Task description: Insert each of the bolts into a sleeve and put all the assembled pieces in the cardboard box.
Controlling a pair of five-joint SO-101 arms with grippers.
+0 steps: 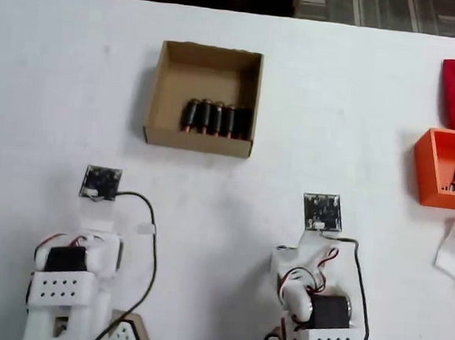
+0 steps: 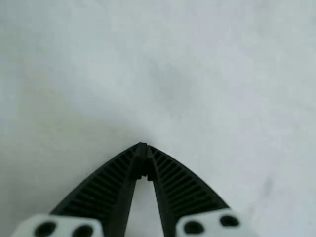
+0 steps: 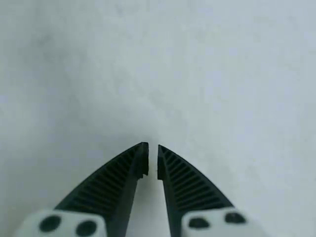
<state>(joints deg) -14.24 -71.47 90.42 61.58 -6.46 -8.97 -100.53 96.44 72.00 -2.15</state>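
No readable text, cardboard box (image 1: 198,142) walls plain, table (image 1: 61,86) unmarked, no legible labels or numbers

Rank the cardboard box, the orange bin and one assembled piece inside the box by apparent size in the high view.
1. cardboard box, largest.
2. orange bin; the picture's edge cuts it off, so its full size is unsure.
3. assembled piece, clearly smallest.

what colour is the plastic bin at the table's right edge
The plastic bin is bright orange, clearest in the high view.
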